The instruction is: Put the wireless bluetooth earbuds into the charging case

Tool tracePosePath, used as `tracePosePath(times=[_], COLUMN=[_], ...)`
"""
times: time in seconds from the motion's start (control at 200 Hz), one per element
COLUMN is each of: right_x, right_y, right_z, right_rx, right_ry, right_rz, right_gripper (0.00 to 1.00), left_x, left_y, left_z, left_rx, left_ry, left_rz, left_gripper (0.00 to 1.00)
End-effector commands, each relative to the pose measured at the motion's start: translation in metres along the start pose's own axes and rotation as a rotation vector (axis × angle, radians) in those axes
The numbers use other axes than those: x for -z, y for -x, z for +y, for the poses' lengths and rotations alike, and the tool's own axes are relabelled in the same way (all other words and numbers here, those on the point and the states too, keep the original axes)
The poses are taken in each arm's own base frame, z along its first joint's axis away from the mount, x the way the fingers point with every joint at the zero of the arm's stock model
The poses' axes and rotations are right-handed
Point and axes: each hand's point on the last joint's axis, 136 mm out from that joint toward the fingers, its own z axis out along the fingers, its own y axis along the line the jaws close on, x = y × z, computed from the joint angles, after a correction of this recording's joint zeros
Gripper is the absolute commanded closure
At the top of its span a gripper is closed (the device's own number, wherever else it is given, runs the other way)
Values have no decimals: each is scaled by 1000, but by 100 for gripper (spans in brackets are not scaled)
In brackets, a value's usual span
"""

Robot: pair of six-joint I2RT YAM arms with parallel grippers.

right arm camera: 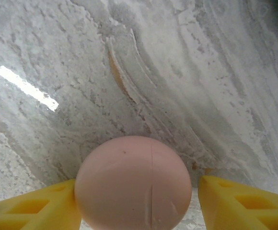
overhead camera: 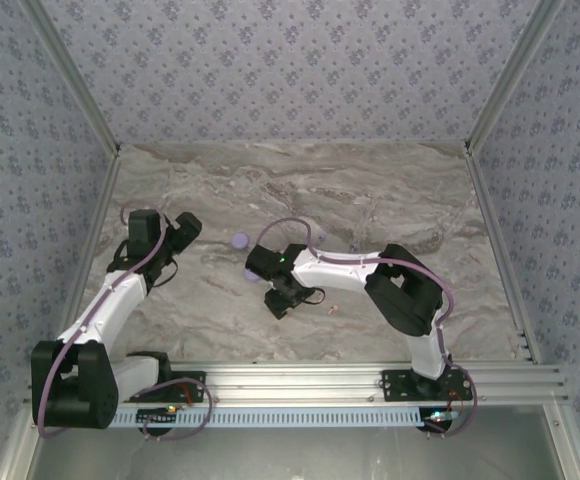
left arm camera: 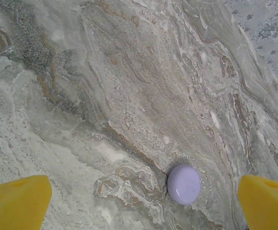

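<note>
A pink round charging case [right arm camera: 133,184] sits on the marble between the yellow fingers of my right gripper [right arm camera: 136,191]. The left finger [right arm camera: 43,208] touches its side, while a narrow gap separates it from the right finger [right arm camera: 239,203]. Seen from above, the right gripper [overhead camera: 282,298] points down at the table's middle and hides this case. A lilac round case [left arm camera: 183,184] lies shut on the table between the wide-open fingers of my left gripper [left arm camera: 144,203], nearer the right finger; from above, this lilac case [overhead camera: 239,241] lies just right of the left gripper [overhead camera: 188,228]. A tiny pink earbud [overhead camera: 333,307] lies right of the right gripper.
The marble table [overhead camera: 370,200] is walled by patterned panels at the back and both sides. An aluminium rail [overhead camera: 320,380] runs along the near edge, where both arm bases stand.
</note>
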Motion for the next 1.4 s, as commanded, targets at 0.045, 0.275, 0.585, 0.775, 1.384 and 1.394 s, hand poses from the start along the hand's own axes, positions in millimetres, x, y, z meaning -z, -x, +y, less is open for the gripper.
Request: tracePosePath(times=[0.045,0.275,0.585,0.775,1.384,1.394], right_x=[-2,-4,21,72,238,238], right_y=[-7,-3,15,34,69,69], right_z=[3,5,-14,-48,-114,-113], right_rx=[11,22,50,103,355,360], right_ry=[9,28,-7,-61,-105,-106], right_rz=[18,2,-153,-384,-1114,-1117], right_gripper=[36,41,49,51,52,52], left_x=[3,4,8,22,99,100], left_y=[8,7,7,-6,-81,-82], left_z=[-10,-12,-50,-110,-251,-252], left_rx=[-25,-34,-108,-219,-493,-495], left_ry=[-12,-22,-160,-369,-863,-866], left_rz=[-8,-8,28,126,424,426], left_gripper=[1,1,2,3,16,16])
